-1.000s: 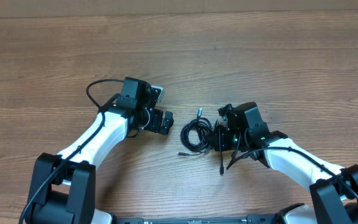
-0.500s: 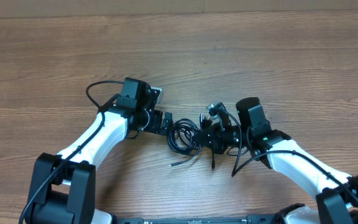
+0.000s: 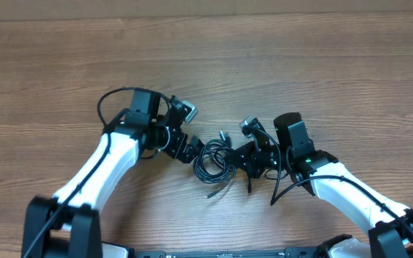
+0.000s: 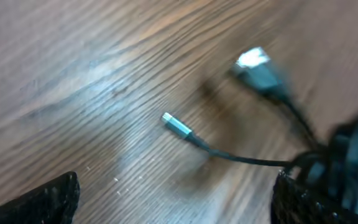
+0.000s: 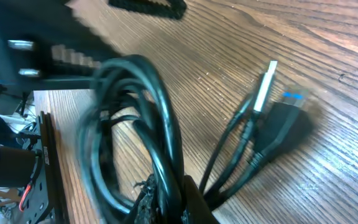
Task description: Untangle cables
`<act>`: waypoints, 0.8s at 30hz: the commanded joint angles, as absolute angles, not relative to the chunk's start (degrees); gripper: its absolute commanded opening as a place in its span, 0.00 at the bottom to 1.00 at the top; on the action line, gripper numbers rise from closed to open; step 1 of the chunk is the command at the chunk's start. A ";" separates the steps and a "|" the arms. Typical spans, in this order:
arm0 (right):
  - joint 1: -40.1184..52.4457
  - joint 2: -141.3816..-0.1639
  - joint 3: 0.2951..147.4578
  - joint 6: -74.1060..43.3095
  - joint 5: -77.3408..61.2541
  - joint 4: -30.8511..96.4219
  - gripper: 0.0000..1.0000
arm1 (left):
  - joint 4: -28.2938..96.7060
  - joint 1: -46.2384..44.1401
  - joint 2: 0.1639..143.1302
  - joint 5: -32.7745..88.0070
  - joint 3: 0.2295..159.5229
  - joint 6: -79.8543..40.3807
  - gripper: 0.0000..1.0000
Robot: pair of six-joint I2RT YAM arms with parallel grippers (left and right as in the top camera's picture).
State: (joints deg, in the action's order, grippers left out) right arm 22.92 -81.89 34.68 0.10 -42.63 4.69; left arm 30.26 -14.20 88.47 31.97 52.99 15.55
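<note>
Now the right claw (image 3: 242,158), gripping the tangled thin black cables (image 3: 211,162), has dragged them to the open, empty left claw (image 3: 189,150) for pulling.

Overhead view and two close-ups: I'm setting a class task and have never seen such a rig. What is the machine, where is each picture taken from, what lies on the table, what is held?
Two robot arms work at a wooden table. The wide picture is shot from above; the two close-ups come from a camera on each wrist. On the table lies a bundle of thin black cables with small plugs. The right end effector, a two-finger claw, is shut on the cables. The left end effector is open beside the bundle, holding nothing.
</note>
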 commanded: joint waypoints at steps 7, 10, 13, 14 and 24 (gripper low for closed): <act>23.07 -80.68 36.91 3.11 -46.54 3.09 0.04 | 37.41 -14.85 76.62 38.57 54.28 24.67 0.99; 23.07 -80.68 36.91 3.36 -46.15 3.03 0.04 | 39.11 -14.85 73.93 36.82 54.28 24.64 0.99; 23.07 -80.68 36.91 3.53 -44.60 3.05 0.04 | 40.34 -14.83 71.68 32.84 54.30 24.10 1.00; 23.07 -80.68 36.91 3.53 -43.97 3.05 0.04 | 40.71 -14.83 71.05 31.40 54.28 23.59 1.00; 23.09 -80.38 36.95 3.55 -51.00 -3.03 0.04 | 44.93 -14.66 66.74 32.95 54.28 23.35 1.00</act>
